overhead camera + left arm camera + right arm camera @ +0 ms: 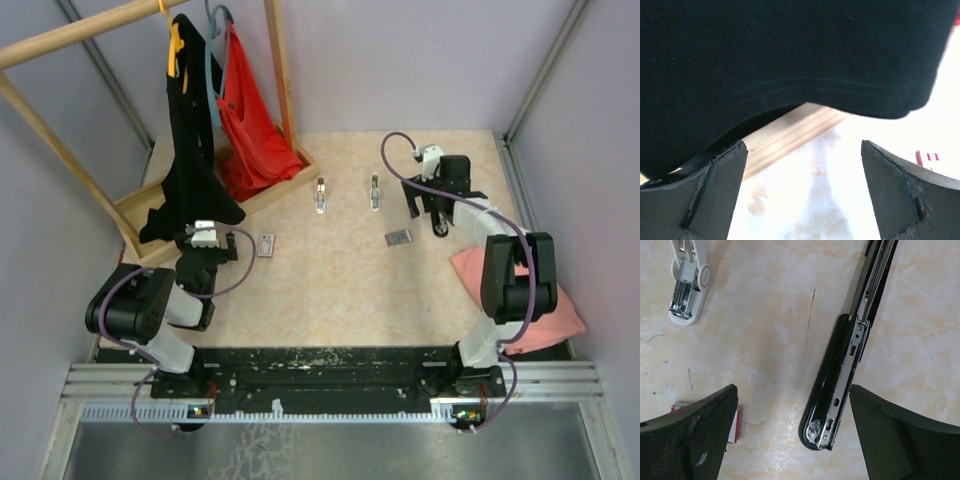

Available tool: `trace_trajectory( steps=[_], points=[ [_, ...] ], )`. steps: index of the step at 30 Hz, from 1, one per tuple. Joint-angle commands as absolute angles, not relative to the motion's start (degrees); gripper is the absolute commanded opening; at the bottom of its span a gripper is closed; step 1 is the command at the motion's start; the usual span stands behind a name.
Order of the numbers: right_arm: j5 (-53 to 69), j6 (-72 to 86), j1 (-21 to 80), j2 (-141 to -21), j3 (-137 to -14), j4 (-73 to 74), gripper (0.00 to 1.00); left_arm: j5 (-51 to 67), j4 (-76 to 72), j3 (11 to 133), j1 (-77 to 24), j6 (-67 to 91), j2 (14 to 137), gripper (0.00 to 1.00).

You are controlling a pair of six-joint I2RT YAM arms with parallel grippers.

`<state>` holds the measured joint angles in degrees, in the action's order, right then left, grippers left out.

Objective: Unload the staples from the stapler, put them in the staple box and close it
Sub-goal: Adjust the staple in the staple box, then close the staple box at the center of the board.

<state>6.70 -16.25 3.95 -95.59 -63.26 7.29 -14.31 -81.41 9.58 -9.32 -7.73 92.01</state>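
The black stapler [837, 385] lies flat on the beige table, its silvery metal channel facing up along its right side. My right gripper [792, 390] hangs open just above it. The stapler's rounded end sits between the fingers, closer to the right finger [890, 435], and touches neither. From above, that gripper [425, 213] covers most of the stapler at the table's far right. No staples can be made out. My left gripper [803, 145] is open and empty, low at the near left [203, 240], under the hem of a black garment [790, 55].
Two small white-and-silver clip-like pieces [320, 195] [375, 192] lie mid-table; one shows in the right wrist view [687, 285]. A red-and-white box [398, 237] lies beside the right gripper, another [266, 245] near the left. A wooden rack holds black [190, 130] and red [250, 120] garments. A pink cloth [545, 305] lies at right.
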Motion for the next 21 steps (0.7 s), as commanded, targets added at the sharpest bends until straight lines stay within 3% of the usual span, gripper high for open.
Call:
trace_trajectory(
  steps=[1,10,16,21],
  points=[
    [5.83,-15.52,3.65,-96.95,-66.62,5.9,0.93,-4.45,-85.34,6.37,-9.01,-10.56,87.8,1.0],
    [21.32,-23.4,3.61,-95.67,-66.97,10.89,0.92,17.16,-52.69,15.33,-9.05,-19.63,68.17,1.0],
    [24.25,-25.31,3.6,-92.26,-65.68,11.48,0.9,25.22,-18.54,34.1,-9.27,-24.9,74.22,1.0],
    [24.21,-25.44,3.61,-90.28,-64.88,12.25,0.9,29.25,-9.37,39.36,-9.99,-24.2,79.07,1.0]
  ],
)
